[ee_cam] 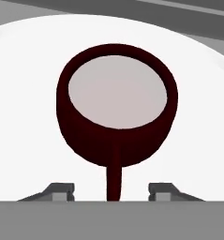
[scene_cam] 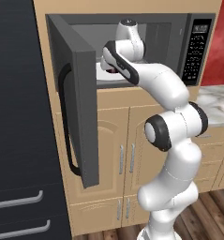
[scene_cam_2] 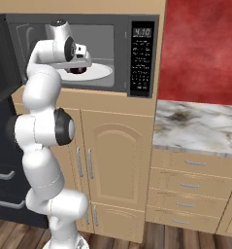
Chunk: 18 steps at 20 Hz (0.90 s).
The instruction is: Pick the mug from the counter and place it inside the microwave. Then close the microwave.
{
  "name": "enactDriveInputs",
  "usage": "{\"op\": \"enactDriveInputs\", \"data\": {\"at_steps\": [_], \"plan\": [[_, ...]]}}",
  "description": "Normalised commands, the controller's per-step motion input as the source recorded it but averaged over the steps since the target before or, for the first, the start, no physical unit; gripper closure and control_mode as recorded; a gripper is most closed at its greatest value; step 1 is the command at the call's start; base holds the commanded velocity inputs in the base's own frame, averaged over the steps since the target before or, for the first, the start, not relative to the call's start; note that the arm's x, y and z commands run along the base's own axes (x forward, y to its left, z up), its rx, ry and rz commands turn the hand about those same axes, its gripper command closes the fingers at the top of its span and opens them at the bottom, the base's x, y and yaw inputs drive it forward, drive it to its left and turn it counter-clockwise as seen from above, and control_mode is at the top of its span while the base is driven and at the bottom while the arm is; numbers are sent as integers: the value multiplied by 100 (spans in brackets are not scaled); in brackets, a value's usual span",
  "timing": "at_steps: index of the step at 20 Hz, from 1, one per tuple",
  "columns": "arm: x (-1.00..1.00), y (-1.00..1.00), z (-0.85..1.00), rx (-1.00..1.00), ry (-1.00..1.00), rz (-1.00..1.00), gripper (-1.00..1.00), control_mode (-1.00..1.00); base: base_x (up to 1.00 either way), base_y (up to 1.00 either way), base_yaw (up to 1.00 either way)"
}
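Observation:
The dark maroon mug [ee_cam: 118, 108] stands upright on the white round plate [ee_cam: 24, 93] inside the microwave [scene_cam_2: 141, 48]. My gripper [ee_cam: 112, 190] hovers right over it. The fingertips [ee_cam: 62, 189] stand apart on either side of the mug's thin handle and do not touch it, so the gripper is open. In the right base view the mug [scene_cam_2: 78, 71] peeks out just under the hand [scene_cam_2: 77, 57] on the plate [scene_cam_2: 100, 73]. The microwave door [scene_cam: 83, 108] hangs wide open to the left. The marble counter [scene_cam_2: 200, 121] lies to the right.
The open door's black bar handle [scene_cam: 66, 122] juts out beside my arm. A tall black fridge [scene_cam: 15, 117] stands at the left. Beige cabinets [scene_cam_2: 117, 155] and drawers [scene_cam_2: 190, 185] fill the space below. A red wall [scene_cam_2: 205, 48] rises behind the counter.

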Motion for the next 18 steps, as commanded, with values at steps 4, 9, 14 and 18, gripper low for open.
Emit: {"op": "enactDriveInputs", "data": {"at_steps": [4, 9, 14, 18], "plan": [[-61, -24, 6, 1, 0, 0, -100, -100, 0, 0, 0], [-99, -36, 1, 6, 0, -4, -100, -100, 0, 0, 0], [-100, -21, 0, 2, 0, -4, -100, -100, 0, 0, 0], [-99, -14, 0, 0, 0, -4, -100, -100, 0, 0, 0]]}}
